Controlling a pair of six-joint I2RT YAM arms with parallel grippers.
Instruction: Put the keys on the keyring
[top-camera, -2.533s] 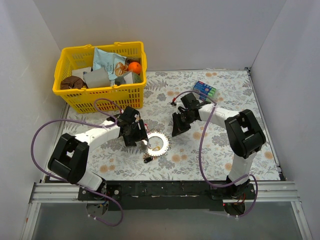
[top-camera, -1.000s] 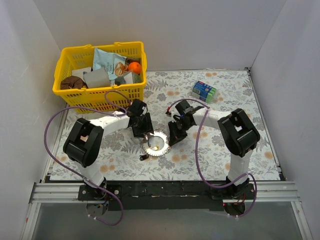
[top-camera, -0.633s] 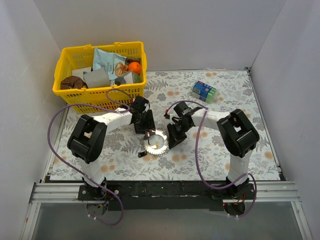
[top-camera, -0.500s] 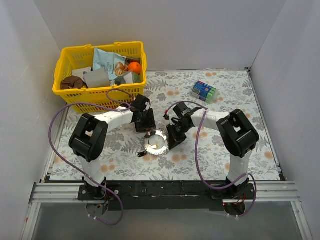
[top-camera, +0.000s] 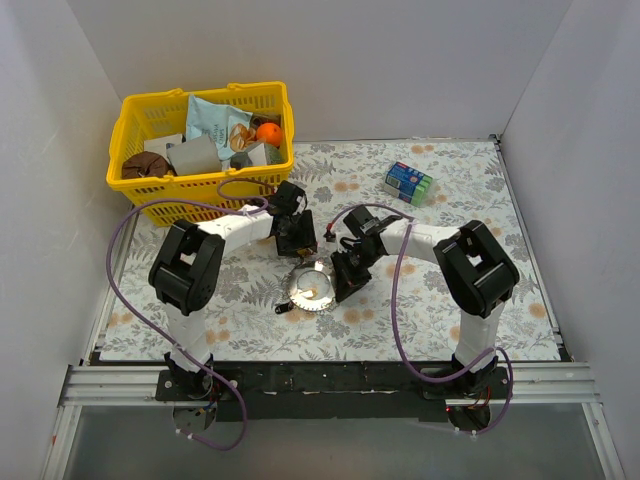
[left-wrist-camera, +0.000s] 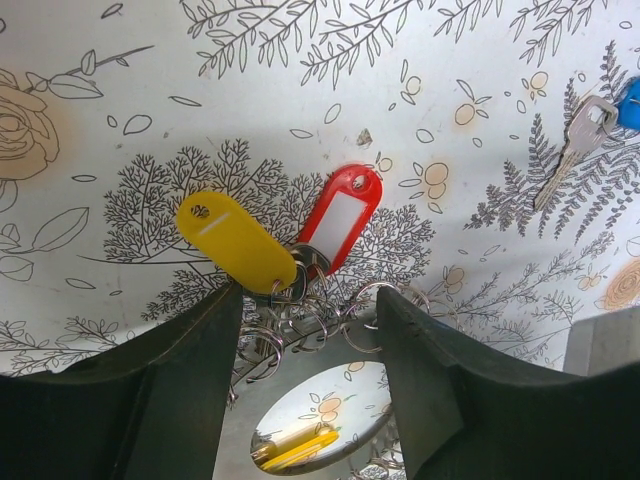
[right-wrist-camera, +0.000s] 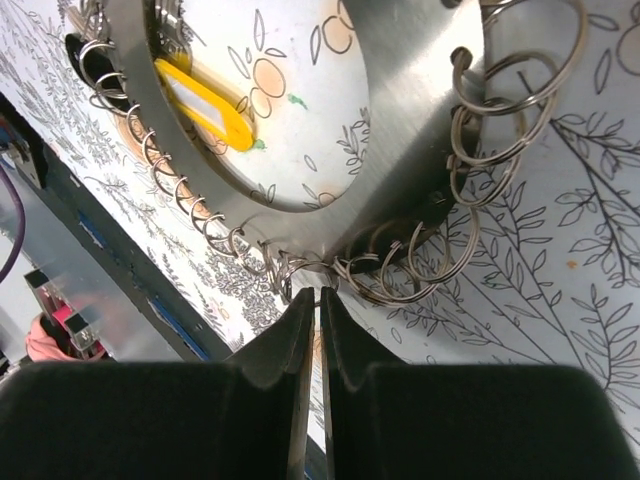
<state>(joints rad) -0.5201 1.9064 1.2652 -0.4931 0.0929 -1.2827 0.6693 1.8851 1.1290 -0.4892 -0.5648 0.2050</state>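
Note:
The keyring (top-camera: 309, 288) is a flat metal hoop edged with small wire rings, lying mid-table. My left gripper (top-camera: 297, 246) is open at its far edge; in the left wrist view its fingers (left-wrist-camera: 190, 380) straddle the hoop's ringed rim (left-wrist-camera: 300, 345), where a yellow tag (left-wrist-camera: 235, 240) and a red tag (left-wrist-camera: 340, 215) hang. A blue-headed key (left-wrist-camera: 580, 135) lies apart on the cloth. My right gripper (top-camera: 341, 284) is shut at the hoop's right edge, its tips against the rim. A yellow tag (right-wrist-camera: 205, 105) lies inside the hoop.
A yellow basket (top-camera: 200, 188) of odds and ends stands at the back left, just behind my left gripper. A blue-green packet (top-camera: 409, 182) lies at the back right. A small dark item (top-camera: 283, 308) lies by the hoop's near-left edge. White walls enclose the table.
My left gripper has swung from the hoop's left side round to its far edge. My right gripper has come down and toward the near side onto the hoop's right edge. The hoop has shifted slightly left.

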